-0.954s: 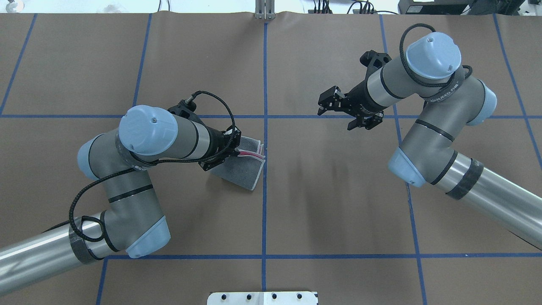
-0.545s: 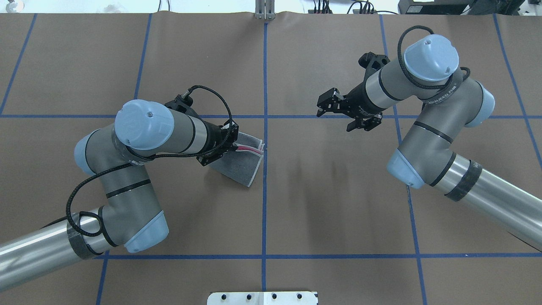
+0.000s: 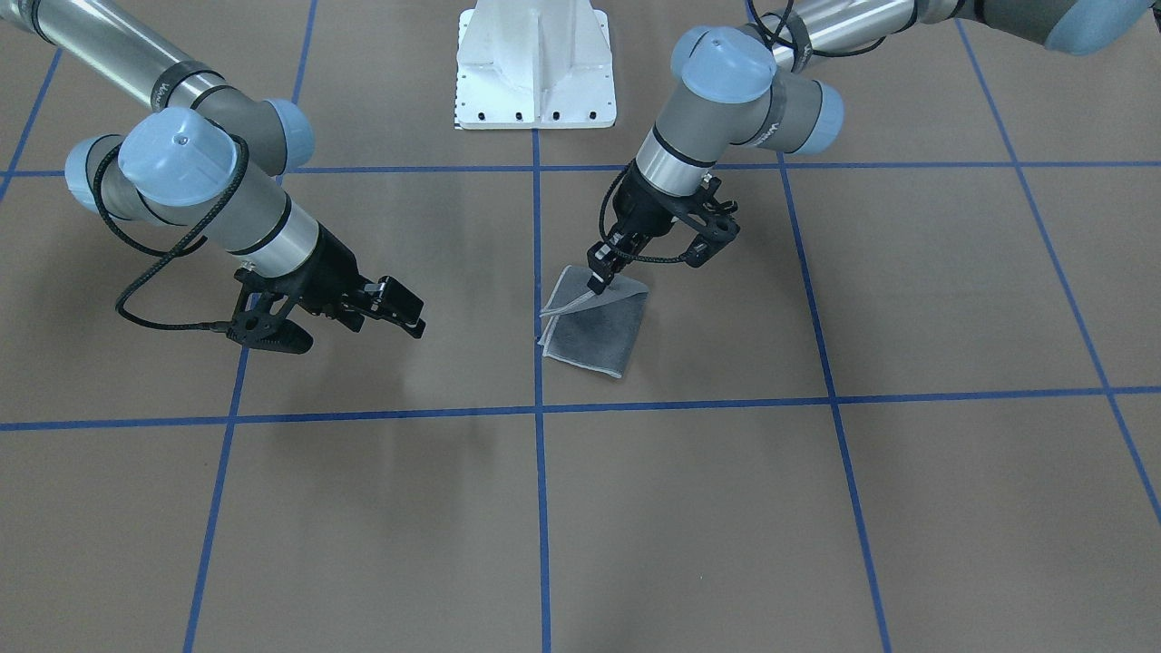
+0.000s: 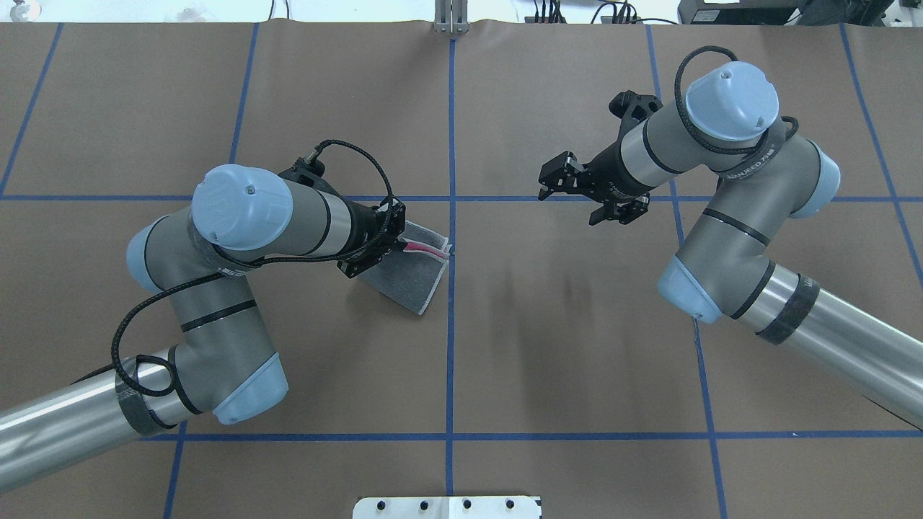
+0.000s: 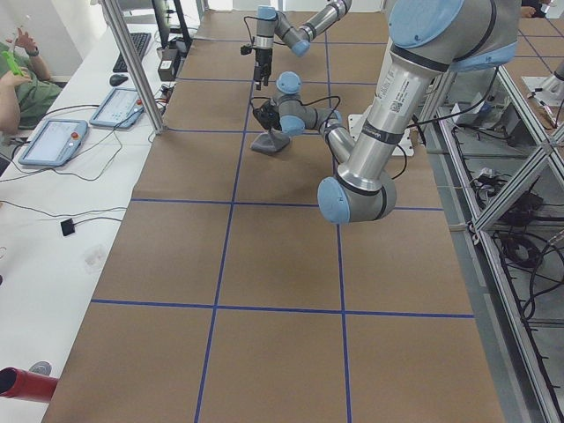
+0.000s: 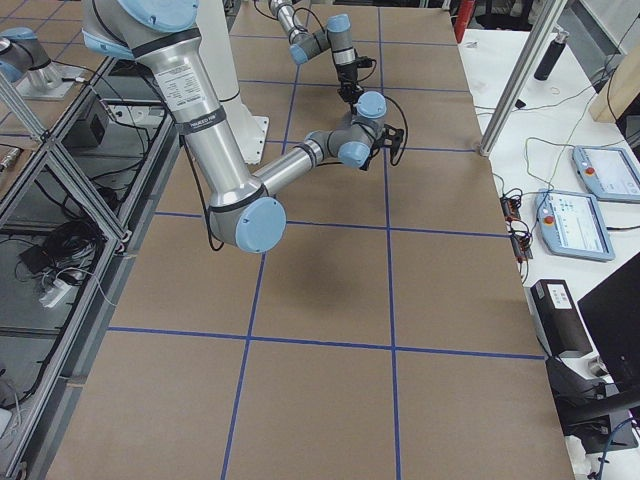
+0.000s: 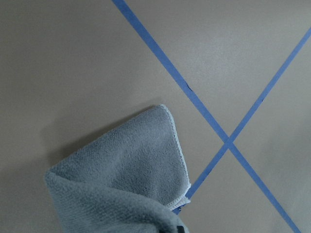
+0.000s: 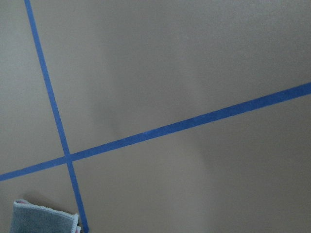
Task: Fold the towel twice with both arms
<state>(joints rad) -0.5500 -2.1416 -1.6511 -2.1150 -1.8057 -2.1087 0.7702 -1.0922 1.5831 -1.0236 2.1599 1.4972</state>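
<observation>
Left gripper (image 3: 597,282) pinches the towel (image 3: 594,331) by its raised edge, grey face outward. Right gripper (image 4: 548,176), jaws spread and empty, hangs well apart on the towel's right. Left arm (image 4: 241,209) is the nearer.

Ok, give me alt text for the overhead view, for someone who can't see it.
The left gripper pinches one edge of a folded grey towel, holding that edge up from the brown, blue-taped table. The right gripper hangs open, well apart from it.

Silver-grey arms (image 4: 728,238), blue caps (image 4: 241,207), seemingly braided cables (image 4: 115,344)
</observation>
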